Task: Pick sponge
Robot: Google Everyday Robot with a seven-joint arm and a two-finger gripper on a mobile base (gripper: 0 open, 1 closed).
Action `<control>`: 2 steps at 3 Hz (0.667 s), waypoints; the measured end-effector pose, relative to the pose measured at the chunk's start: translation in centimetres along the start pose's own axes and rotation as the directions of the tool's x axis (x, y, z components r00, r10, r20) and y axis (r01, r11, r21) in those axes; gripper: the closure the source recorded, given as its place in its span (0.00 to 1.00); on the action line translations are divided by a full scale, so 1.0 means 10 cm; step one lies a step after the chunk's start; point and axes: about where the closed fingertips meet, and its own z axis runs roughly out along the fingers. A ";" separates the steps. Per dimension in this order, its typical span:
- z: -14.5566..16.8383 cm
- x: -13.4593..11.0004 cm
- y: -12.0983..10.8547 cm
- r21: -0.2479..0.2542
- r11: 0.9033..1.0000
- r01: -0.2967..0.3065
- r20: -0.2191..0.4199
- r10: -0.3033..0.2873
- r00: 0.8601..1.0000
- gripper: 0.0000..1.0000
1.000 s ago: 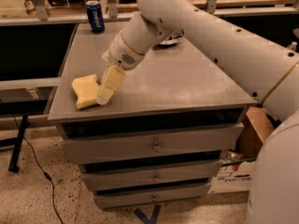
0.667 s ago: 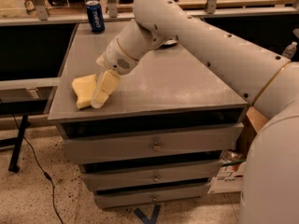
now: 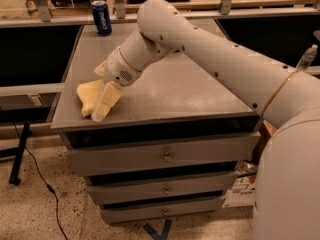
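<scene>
The pale yellow sponge (image 3: 86,93) lies flat near the front left corner of the grey cabinet top (image 3: 175,91). My gripper (image 3: 97,95) is down at the sponge and is open. One pale yellow finger (image 3: 106,102) lies against the sponge's right side and points at the front edge. The other finger shows just behind the sponge. The sponge's right part is hidden by the gripper. The sponge rests on the top and is not lifted.
A blue can (image 3: 101,17) stands upright at the back left of the top. My white arm (image 3: 225,64) reaches across from the right. The cabinet has drawers (image 3: 165,156) below. A black cable (image 3: 35,169) runs on the floor at left.
The gripper has moved lower and a little to the left, closer over the sponge. The sponge has not moved.
</scene>
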 end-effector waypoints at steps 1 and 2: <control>0.04 -0.07 0.02 -0.014 0.999 0.041 0.022 -0.041 0.999 0.18; 0.05 -0.07 0.03 -0.019 0.998 0.052 0.029 -0.051 0.998 0.41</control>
